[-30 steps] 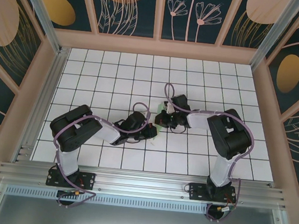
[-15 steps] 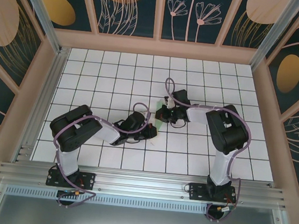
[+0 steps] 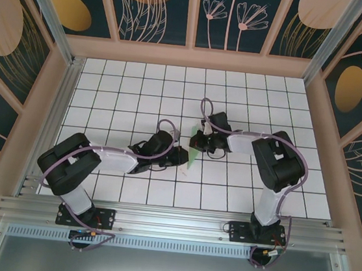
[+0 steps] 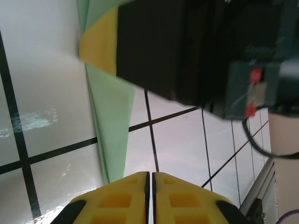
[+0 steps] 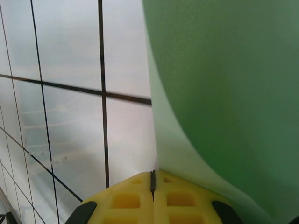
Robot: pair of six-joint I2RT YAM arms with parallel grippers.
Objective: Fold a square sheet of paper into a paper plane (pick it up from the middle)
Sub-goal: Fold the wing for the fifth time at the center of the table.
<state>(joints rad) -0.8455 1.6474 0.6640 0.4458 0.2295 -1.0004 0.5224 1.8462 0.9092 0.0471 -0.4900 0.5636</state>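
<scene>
Paper [image 4: 112, 116]: light green, folded slim, tapering to a point.
Right gripper [image 5: 153, 176]: jaws clamped on the paper.
Left gripper [image 4: 150, 176]: jaws together, just beside the paper's tip.

Am seeing top view bright, lit evenly from above; arms [image 3: 119, 158] throwing only faint soft shadows on white table [image 3: 141, 85]. Side walls [image 3: 20, 58] leaning outward at frame edges. Am getting pale glare patches on glossy tiles [image 4: 46, 70] in left wrist view. Paper [image 5: 224, 93] sitting too near right wrist lens, blurring soft.
</scene>
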